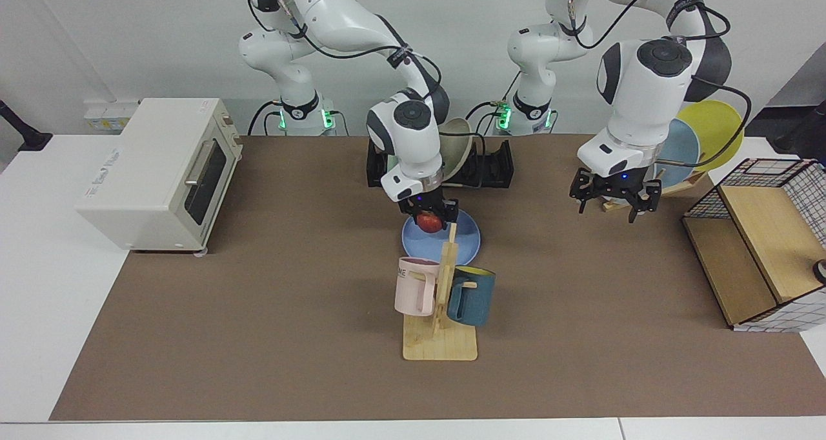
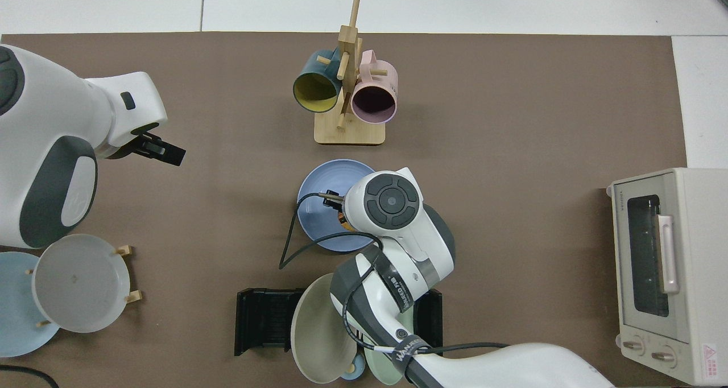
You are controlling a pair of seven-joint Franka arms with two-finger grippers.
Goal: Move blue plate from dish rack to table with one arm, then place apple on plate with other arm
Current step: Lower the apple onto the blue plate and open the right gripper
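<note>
The blue plate lies flat on the tabletop, out of the dish rack and just behind the wooden mug tree. The right gripper hangs low over the plate's middle, jaws pinching the apple. The left gripper waits well apart, above bare mat near the slanted plate stand, jaws spread and holding nothing.

Risks, as judged: the apple is round and the plate shallow, so a release from any height may let it roll over the rim. The mug tree's upright post stands near the gripper, so a careless retreat toward it could knock the post.

In the top view the right arm's wrist covers the gripper and nearly all of the apple; only a sliver shows. Whether the apple touches the plate cannot be told from either view. The mug tree hides the plate's near edge in the facing view.
</note>
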